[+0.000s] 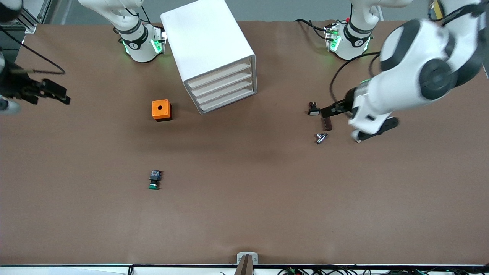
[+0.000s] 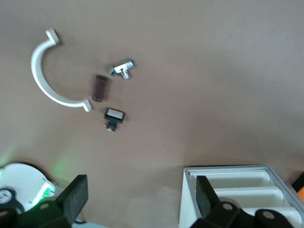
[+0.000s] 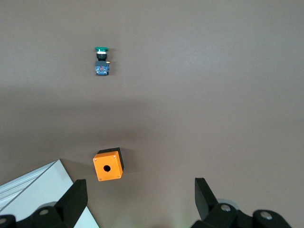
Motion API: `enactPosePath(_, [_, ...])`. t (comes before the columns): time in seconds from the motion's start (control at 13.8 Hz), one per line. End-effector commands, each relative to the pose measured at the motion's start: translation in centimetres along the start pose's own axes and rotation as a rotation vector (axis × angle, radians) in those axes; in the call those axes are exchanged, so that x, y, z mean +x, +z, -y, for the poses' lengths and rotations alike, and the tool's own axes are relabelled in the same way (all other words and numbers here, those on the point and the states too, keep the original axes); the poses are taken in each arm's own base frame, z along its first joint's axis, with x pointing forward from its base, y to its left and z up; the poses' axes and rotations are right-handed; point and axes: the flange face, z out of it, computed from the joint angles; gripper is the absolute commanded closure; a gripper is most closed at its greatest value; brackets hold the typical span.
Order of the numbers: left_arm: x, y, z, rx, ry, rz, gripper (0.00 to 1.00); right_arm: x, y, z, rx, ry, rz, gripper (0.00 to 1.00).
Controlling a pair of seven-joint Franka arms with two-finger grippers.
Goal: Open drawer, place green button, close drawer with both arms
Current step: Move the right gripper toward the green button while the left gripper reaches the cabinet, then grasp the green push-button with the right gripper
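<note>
The white cabinet (image 1: 208,42) stands at the robots' side of the table, and all four of its drawers (image 1: 224,88) are pushed in. Its drawer fronts also show in the left wrist view (image 2: 237,187). The button (image 1: 154,180), with a green cap and a black-and-blue body, lies on its side nearer the front camera than the orange box; it also shows in the right wrist view (image 3: 100,61). My left gripper (image 1: 330,110) (image 2: 141,190) hangs open and empty over the small parts toward the left arm's end. My right gripper (image 1: 57,93) (image 3: 138,190) is open and empty over the right arm's end.
An orange box (image 1: 161,110) (image 3: 108,165) with a black hole sits beside the cabinet. Near the left gripper lie a small black part with a white face (image 1: 314,110), a brown piece (image 1: 327,123), a metal fitting (image 1: 321,137) and a white curved clip (image 2: 52,80).
</note>
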Motion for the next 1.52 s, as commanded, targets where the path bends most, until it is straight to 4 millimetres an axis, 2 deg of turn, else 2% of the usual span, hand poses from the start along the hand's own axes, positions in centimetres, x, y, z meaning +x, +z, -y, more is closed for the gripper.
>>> enactPosePath(0.0, [-0.3, 2.6, -4.3, 0.023, -0.061, 0.031, 0.0, 4.1, 3.5, -0.8, -0.008, 0.006, 0.057, 0.0])
enactPosePath(0.07, [-0.2, 3.3, -5.2, 0.024, -0.089, 0.032, 0.0, 5.0, 3.6, -0.6, -0.009, 0.004, 0.048, 0.0])
enactPosePath(0.22, [-0.4, 5.2, -7.5, -0.012, -0.151, 0.088, 0.0, 6.4, 4.8, 1.0, -0.005, -0.004, 0.011, 0.0])
enactPosePath(0.51, [1.5, 9.3, -10.5, -0.067, -0.372, 0.251, 0.0, 10.1, 11.9, 4.1, 0.005, 0.02, -0.011, 0.0])
enactPosePath(0.65, [2.0, 10.9, -11.7, -0.127, -0.412, 0.368, 0.0, 11.5, 15.1, 7.2, 0.0, 0.052, -0.016, 0.0])
enactPosePath(0.73, [2.2, 11.8, -12.1, -0.147, -0.454, 0.429, 0.0, 12.2, 16.6, 7.8, 0.001, 0.073, -0.027, 0.0])
enactPosePath(0.87, [3.3, 13.6, -12.7, -0.142, -0.615, 0.526, 0.0, 13.2, 19.8, 10.3, 0.001, 0.078, -0.046, 0.0])
enactPosePath(1.02, [3.3, 15.0, -13.1, -0.115, -0.684, 0.569, 0.0, 13.7, 22.6, 12.4, 0.005, 0.081, -0.08, 0.0])
enactPosePath(1.16, [2.8, 18.2, -14.2, -0.052, -0.778, 0.622, 0.0, 14.1, 25.0, 13.2, 0.009, 0.092, -0.104, 0.0])
enactPosePath(1.23, [3.3, 19.7, -14.3, -0.021, -0.842, 0.649, 0.0, 14.3, 25.9, 13.4, 0.002, 0.085, -0.106, 0.0])
enactPosePath(1.45, [3.1, 22.6, -14.9, 0.056, -0.968, 0.692, 0.0, 14.6, 28.6, 13.4, -0.006, 0.08, -0.106, 0.0])
